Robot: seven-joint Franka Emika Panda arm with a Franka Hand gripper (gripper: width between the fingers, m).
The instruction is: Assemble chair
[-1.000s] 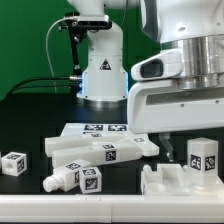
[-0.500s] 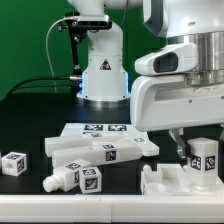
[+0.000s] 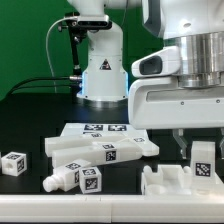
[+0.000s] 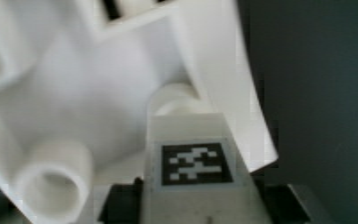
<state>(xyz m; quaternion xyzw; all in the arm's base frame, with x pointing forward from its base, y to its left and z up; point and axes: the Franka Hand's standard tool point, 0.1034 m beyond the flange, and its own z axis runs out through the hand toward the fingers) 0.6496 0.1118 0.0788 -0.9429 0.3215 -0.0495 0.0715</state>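
The fingers (image 4: 115, 203) of the gripper (image 3: 202, 148) stand on either side of an upright tagged block (image 3: 204, 163), with the jaws partway in. The pads press it. The block stands on the notched panel (image 3: 165, 183) at the exterior view's right. The panel is smooth white plastic, and the wrist view shows a round socket in it. Toward the exterior view's left lie tagged bars (image 3: 105, 150), a peg-ended bar (image 3: 72, 179) and, well apart, a small cube (image 3: 13, 163). All are white and blocky, with black-and-white square tags. Behind them lies the flat marker board (image 3: 95, 128). The table (image 3: 25, 130) is black. A green backdrop (image 3: 25, 40) stands behind the glossy white arm base (image 3: 100, 65).
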